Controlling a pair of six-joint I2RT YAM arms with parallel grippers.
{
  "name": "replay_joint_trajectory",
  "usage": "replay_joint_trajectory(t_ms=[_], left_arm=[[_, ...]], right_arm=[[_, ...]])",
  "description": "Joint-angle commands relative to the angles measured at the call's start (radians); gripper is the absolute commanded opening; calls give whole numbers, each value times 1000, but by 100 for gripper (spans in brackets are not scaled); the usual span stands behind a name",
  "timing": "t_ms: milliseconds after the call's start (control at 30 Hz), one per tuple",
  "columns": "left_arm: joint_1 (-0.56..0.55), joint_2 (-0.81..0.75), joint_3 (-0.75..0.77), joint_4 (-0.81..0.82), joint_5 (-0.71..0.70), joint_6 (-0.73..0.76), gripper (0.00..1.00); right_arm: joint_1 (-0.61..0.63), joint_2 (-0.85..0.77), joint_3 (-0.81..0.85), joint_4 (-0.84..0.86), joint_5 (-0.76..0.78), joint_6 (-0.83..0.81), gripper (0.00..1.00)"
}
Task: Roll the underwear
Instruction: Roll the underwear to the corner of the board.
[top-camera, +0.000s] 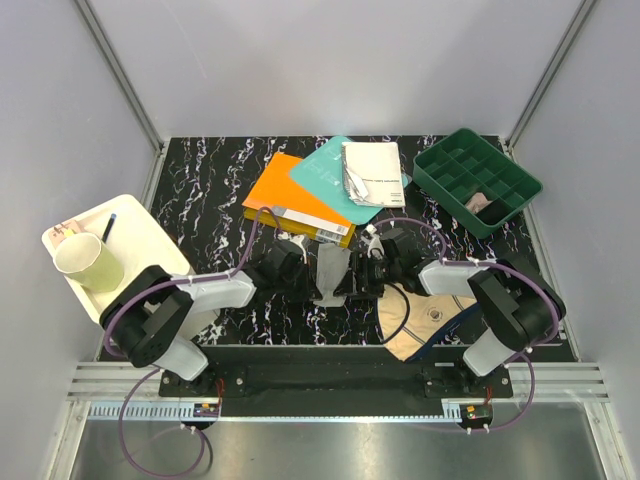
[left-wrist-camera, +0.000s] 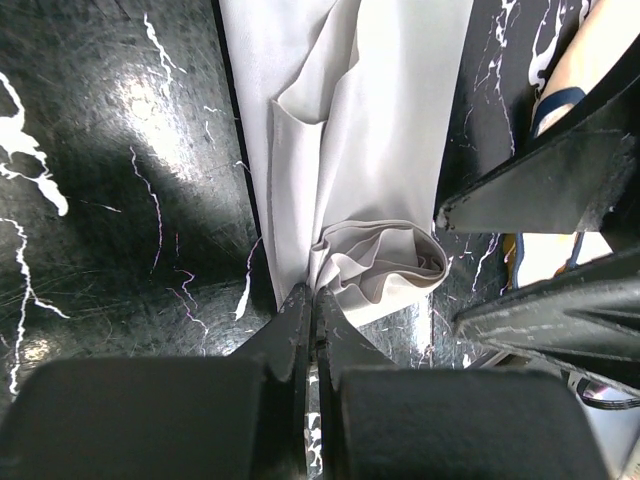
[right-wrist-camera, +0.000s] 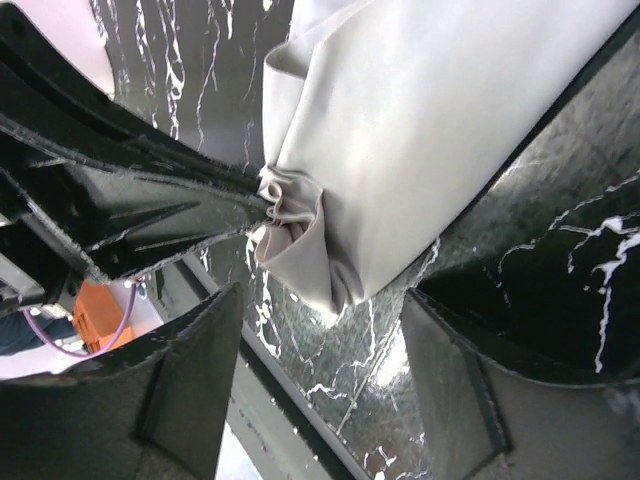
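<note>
The black, white-veined table (top-camera: 210, 190) in front of me is carrying a lot. The light grey briefs (top-camera: 328, 275) are lying near its middle, and the beige briefs (top-camera: 420, 315) are reaching its near edge. Behind them an orange book (top-camera: 290, 195) and a teal book (top-camera: 322, 172) are overlapping. A green compartment tray (top-camera: 432, 183) is sitting far right and a white tray (top-camera: 140, 225) at the left edge.

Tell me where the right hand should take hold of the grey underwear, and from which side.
Probably the free corner of the bunched end of the grey underwear, coming from the robot's right. The fabric lies as a long narrow strip, this end is gathered into thick folds, and the shut left hand pinches the other corner. The right hand hangs open there.
</note>
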Motion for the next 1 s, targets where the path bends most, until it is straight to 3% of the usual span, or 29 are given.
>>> replay_joint_trajectory(t_ms=[0,267,400,600,733,833,967], left_arm=[[4,10,10,41,33,-7,0],[7,16,11,46,36,-13,0],[9,15,10,49,36,-14,0],[7,-8,2,56,36,-19,3],[10,-53,-13,39,9,-25,29],[10,-87,-24,24,-13,-25,43],[13,-120,-36,15,-28,-19,53]], right_arm=[[18,50,-16,-3,104,-34,71],[44,88,-7,-15,150,-39,62],[45,91,5,-68,198,-38,51],[45,131,30,-107,236,-22,20],[45,151,42,-124,259,-13,8],[44,156,47,-136,272,-10,1],[45,154,48,-141,270,-11,0]])
